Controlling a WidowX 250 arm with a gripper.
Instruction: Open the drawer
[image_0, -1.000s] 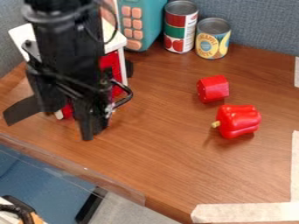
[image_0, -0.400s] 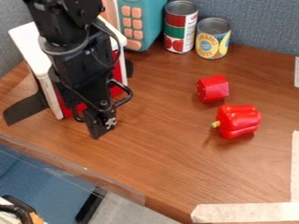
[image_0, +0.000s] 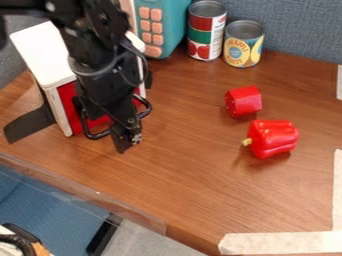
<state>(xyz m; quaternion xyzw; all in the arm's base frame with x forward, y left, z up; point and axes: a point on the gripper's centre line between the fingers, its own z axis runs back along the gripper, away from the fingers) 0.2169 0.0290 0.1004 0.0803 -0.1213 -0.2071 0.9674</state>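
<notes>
Slanting down before the red drawer front (image_0: 68, 100), the pincer (image_0: 127, 143) hangs, apart or together I cannot tell.

Red drawer (image_0: 68, 100), shut, in white cabinet (image_0: 39, 50)

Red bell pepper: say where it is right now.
In the camera view, the red bell pepper lies on the wooden table, right of centre, just below the small red block.
</notes>
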